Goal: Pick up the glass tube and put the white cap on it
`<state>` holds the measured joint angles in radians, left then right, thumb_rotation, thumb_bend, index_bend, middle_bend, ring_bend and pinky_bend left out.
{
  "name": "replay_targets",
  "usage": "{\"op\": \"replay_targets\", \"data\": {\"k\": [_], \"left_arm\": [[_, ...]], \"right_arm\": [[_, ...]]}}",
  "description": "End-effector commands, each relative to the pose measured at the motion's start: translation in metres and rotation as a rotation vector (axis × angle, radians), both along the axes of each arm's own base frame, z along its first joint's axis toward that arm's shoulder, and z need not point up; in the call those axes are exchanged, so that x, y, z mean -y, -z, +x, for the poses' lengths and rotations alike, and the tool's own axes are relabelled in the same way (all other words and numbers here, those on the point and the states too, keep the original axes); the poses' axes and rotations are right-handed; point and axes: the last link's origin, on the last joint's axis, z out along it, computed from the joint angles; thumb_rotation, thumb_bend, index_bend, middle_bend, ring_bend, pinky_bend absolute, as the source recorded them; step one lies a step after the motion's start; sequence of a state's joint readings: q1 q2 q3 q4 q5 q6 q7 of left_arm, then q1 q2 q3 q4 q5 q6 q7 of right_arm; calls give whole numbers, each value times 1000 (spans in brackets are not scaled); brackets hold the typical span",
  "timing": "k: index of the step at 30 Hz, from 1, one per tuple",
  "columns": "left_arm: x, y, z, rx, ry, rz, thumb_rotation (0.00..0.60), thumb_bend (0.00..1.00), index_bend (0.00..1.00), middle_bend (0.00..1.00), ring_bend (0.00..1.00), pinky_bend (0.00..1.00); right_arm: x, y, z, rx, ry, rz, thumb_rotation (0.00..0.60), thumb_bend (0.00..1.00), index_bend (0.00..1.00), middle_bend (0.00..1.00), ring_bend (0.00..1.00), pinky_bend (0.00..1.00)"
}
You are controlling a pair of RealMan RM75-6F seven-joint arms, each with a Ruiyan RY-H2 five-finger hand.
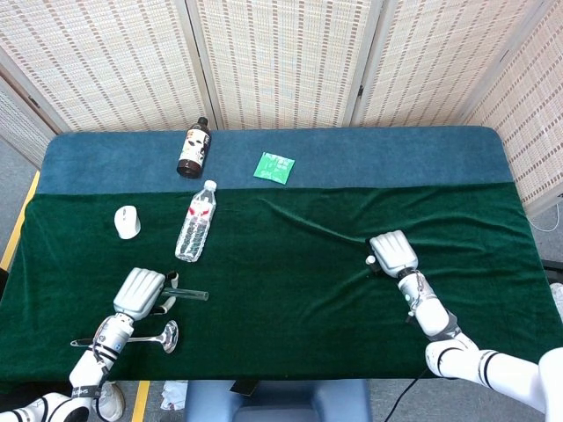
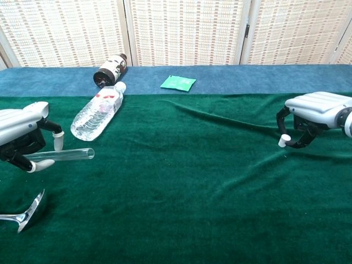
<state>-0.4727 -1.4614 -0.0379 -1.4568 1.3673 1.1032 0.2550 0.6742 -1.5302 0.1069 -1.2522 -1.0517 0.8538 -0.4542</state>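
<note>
The head view looks steeply down from high above the near edge of the table (image 1: 290, 255), taking in the whole cloth out to the woven screens (image 1: 281, 53) behind it. The chest view sits low and close at that same near edge, looking down at a slant across the table (image 2: 181, 209) toward the screens. Both share the clear water bottle (image 1: 195, 233) (image 2: 99, 113), with the brown bottle (image 1: 193, 148) (image 2: 110, 70) just beyond it.
</note>
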Motion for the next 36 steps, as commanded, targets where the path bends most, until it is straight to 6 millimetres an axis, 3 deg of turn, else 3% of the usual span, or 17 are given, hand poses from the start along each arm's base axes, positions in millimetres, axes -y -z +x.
{"op": "replay_targets", "data": {"k": [1,14,18,24,31,36], "left_arm": [[0,0,0,-1,0,-1,600,463,640,956,910,835],[-6,-2,3,19,-1,-2,600,463,640,956,910,836],[-8,-2,4,43,-11,-8,600,463,640,956,910,836],[-16,-3,16,123,-9,-37,600,467,640,956,910,836],[-24,2,50,313,6,-113,600,481,640,956,910,835],[-27,7,72,436,8,-172,600,491,641,957,910,835]], "right_arm": [[0,1,0,-2,1,2,524,383,494,978,1000,1000],[1,-2,2,11,11,5,528,492,568,981,1000,1000],[0,-8,10,63,-5,-11,528,527,604,987,1000,1000],[-10,-40,45,241,-85,-38,530,576,646,994,1000,1000],[-28,-81,99,507,-171,7,531,584,663,1000,1000,1000],[-34,-95,130,634,-219,72,529,584,670,1000,1000,1000]]}}
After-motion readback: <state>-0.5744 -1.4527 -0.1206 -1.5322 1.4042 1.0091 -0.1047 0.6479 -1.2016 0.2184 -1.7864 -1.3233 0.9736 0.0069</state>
